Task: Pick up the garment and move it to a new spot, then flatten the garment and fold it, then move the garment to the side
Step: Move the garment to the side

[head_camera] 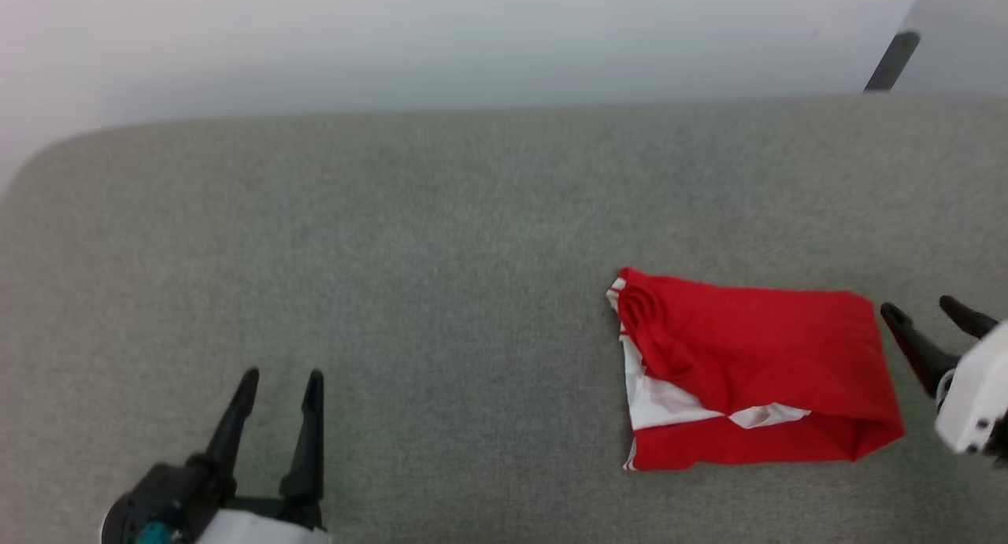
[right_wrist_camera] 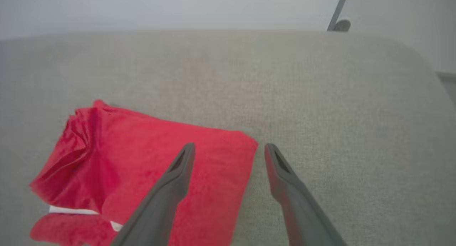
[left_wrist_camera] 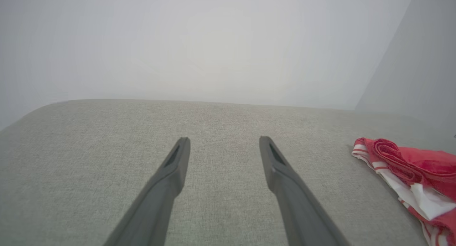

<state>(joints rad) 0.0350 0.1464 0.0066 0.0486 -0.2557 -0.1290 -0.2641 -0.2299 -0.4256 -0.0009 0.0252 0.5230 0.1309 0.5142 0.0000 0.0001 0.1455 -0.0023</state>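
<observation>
I have two grippers in view, both with fingers spread wide and holding nothing. My right gripper (head_camera: 920,306) hangs just beside the one garment (head_camera: 756,355), which lies immediately to its left on the grey bench (head_camera: 394,213). The garment is folded into a rough red rectangle, with white showing along its near side. My left gripper (head_camera: 283,379) is over bare bench, with the garment well apart to its right.
</observation>
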